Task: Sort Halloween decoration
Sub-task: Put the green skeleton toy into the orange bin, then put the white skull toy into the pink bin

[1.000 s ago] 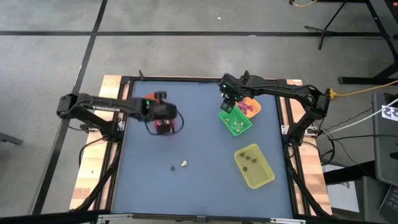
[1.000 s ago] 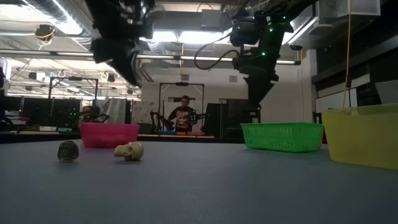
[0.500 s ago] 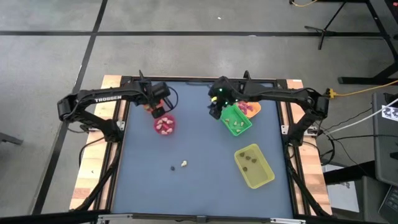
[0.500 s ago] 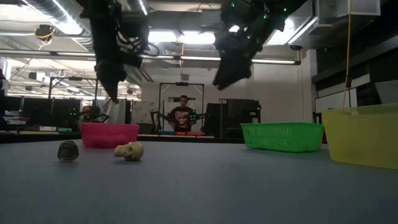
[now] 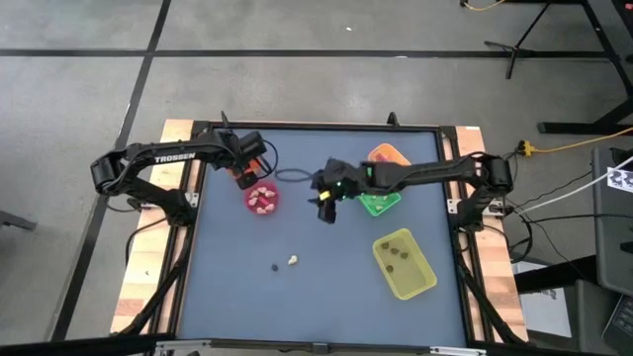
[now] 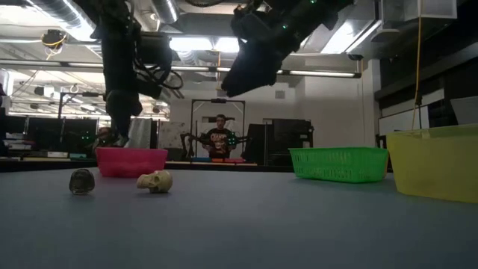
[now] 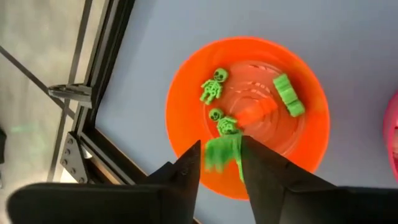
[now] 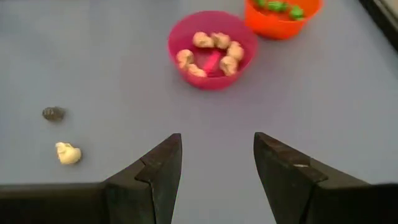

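Cream skull (image 5: pixel 293 260), dark trinket (image 5: pixel 275 266): one each

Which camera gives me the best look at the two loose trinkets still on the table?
The low view: the cream-white skull trinket and dark round trinket show shape and detail. The right wrist view shows both smaller, beyond the open right gripper. The high view shows specks; the left wrist view misses them.

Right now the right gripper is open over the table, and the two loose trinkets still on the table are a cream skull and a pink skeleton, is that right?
Not quite: the second loose trinket is a small dark one, not a pink skeleton. The right wrist view shows it beside the cream skull on the table, beyond the open right gripper; the low view agrees.
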You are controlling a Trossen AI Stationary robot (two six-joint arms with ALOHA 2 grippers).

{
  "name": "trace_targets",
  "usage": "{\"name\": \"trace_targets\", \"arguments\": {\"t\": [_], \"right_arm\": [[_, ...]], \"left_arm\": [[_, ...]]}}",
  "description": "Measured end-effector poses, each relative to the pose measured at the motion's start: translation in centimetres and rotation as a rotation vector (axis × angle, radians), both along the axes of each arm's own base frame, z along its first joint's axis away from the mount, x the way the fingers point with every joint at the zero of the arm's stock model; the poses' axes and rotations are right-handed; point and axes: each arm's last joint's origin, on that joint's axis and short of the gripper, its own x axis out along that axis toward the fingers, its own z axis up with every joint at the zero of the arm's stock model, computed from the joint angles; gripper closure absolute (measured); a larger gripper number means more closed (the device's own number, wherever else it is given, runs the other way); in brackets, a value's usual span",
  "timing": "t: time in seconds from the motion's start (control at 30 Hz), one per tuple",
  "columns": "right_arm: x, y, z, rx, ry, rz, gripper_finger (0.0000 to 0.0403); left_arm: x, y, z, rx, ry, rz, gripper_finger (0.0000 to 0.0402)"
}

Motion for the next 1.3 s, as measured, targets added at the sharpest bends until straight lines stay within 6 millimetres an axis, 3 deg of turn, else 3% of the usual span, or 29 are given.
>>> {"name": "trace_targets", "arguments": {"t": [0.27, 0.8, 0.93, 1.3], "right_arm": [[2.2, 3.6, -3.0, -0.002, -0.021, 0.09, 0.0205], [4.3, 10.6, -8.5, -0.092, -0.07, 0.377, 0.0205], [4.6, 11.7, -9.7, -0.115, -0.09, 0.42, 0.0205], [5.2, 12.1, -13.3, -0.106, -0.058, 0.465, 0.0205]], "left_arm": [[0.5, 0.6, 0.2, 0.04, -0.067, 0.008, 0.0268], [1.7, 1.2, 0.7, 0.117, -0.206, 0.012, 0.0268], [1.7, 1.2, 0.7, 0.116, -0.206, 0.012, 0.0268], [1.7, 1.2, 0.7, 0.116, -0.206, 0.012, 0.0268]]}}
